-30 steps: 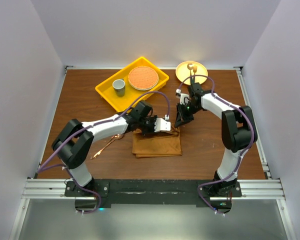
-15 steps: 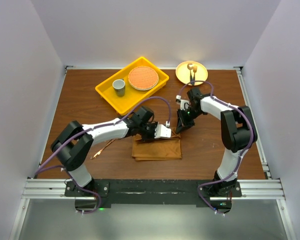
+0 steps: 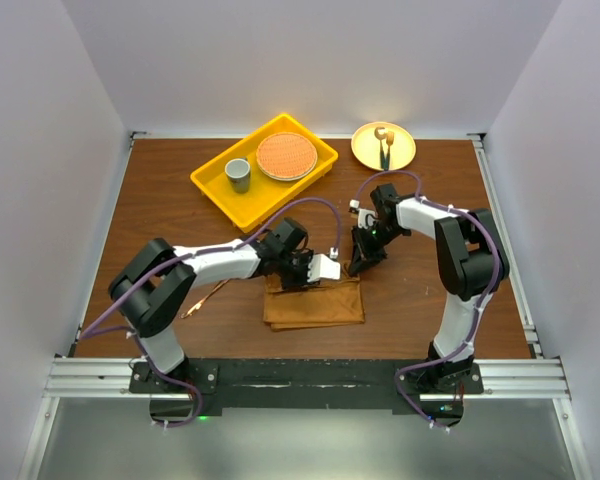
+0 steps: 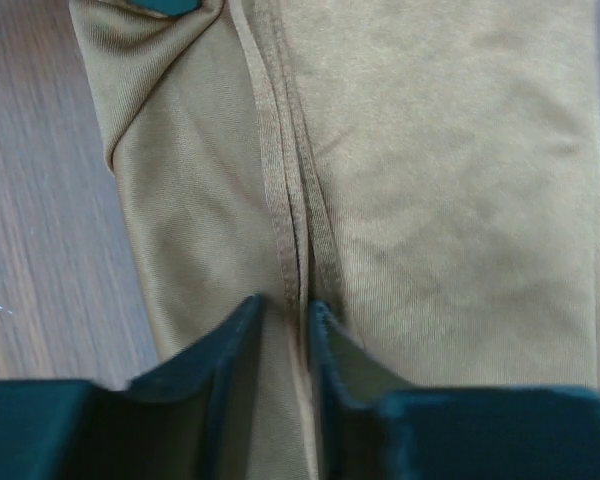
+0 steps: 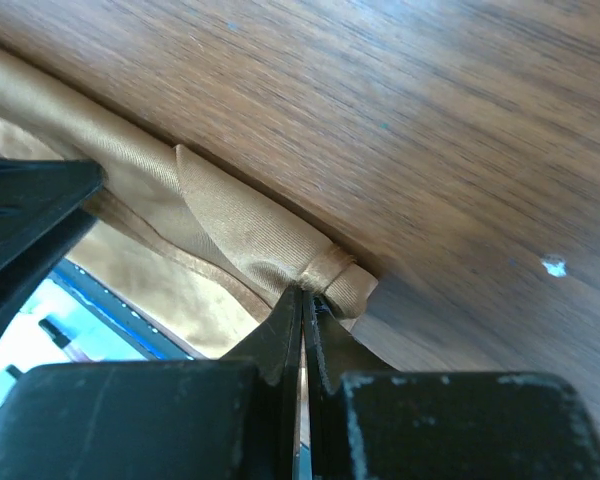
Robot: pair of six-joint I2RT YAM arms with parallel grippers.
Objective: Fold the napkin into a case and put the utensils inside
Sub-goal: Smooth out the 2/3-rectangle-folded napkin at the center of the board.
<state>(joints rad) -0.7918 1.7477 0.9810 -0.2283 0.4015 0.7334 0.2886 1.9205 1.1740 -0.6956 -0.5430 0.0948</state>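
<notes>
The rust-brown napkin (image 3: 315,305) lies folded into a flat oblong near the table's front middle. My left gripper (image 3: 310,280) is at its far edge, and in the left wrist view the fingers straddle the hemmed edges (image 4: 285,220) of the cloth (image 4: 430,180). My right gripper (image 3: 357,265) is at the far right corner. In the right wrist view it (image 5: 305,292) is shut on the rolled corner of the napkin (image 5: 230,220). The copper spoon (image 3: 210,297) lies on the table left of the napkin, partly under my left arm.
A yellow tray (image 3: 212,188) at the back holds a grey cup (image 3: 238,174) and an orange round plate (image 3: 285,156). A yellow plate (image 3: 400,150) at the back right holds a dark-handled, gold-tipped utensil (image 3: 384,148).
Both grippers have moved toward the near edge, carrying the napkin's far edge with them. The cloth has shifted nearer. The spoon has not moved.
</notes>
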